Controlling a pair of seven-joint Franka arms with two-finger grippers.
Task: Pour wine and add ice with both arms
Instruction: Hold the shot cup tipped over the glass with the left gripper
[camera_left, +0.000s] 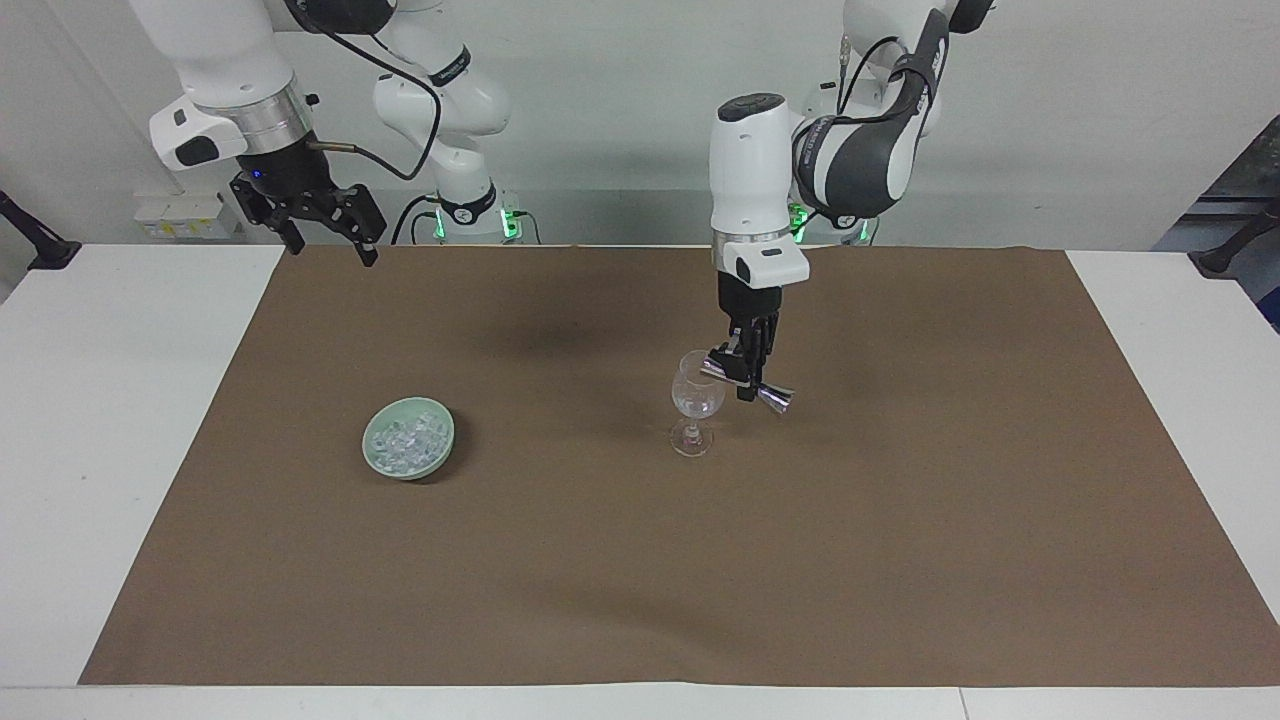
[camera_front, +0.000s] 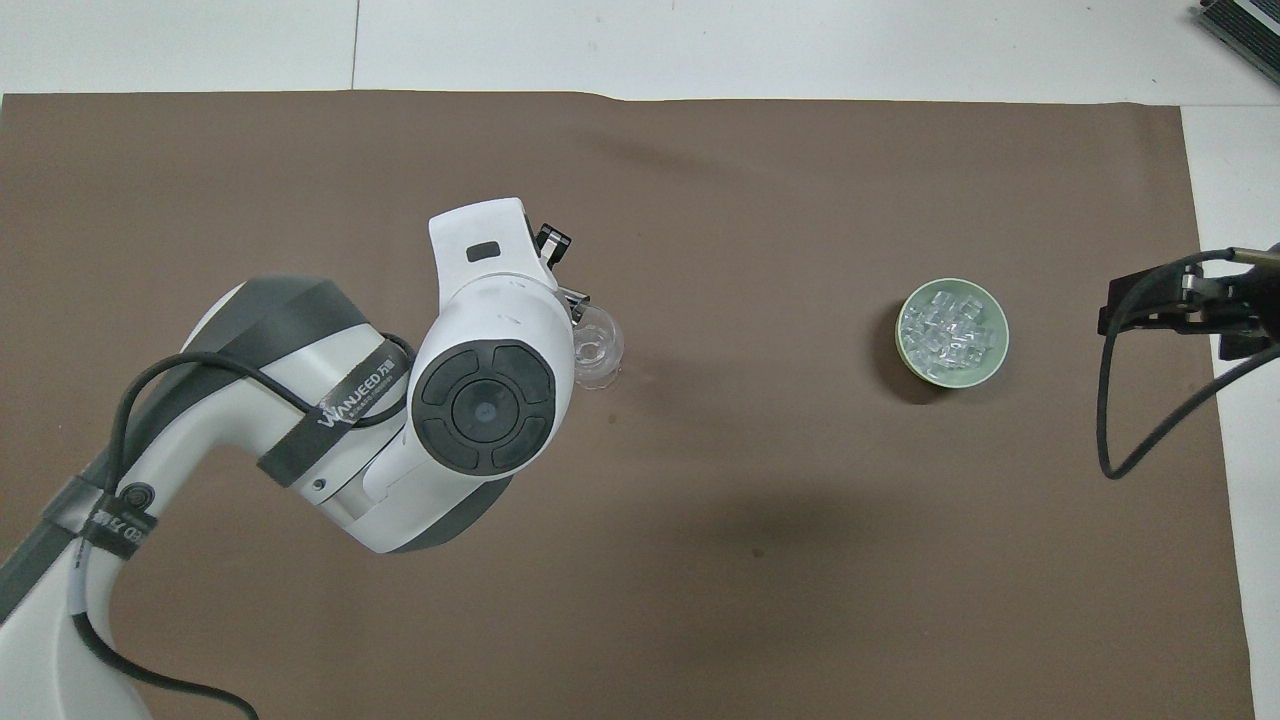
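pouring step: left gripper (camera_left: 748, 378) pinches the metal jigger (camera_left: 750, 382) tipped over the wine glass (camera_left: 697, 398); right gripper (camera_left: 325, 228) waits spread at the mat's (camera_left: 900, 560) corner, ice (camera_left: 407, 441) next.

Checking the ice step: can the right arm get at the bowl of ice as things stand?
Probably yes: the right pincer is open and empty, up over the mat's edge, with bare mat between it and the bowl.

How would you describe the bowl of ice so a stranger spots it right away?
On the brown paper mat, toward the right arm's end, sits a small pale green round bowl. Unlike the clear stemmed wine glass mid-mat, it is low, opaque and heaped with glassy ice cubes.
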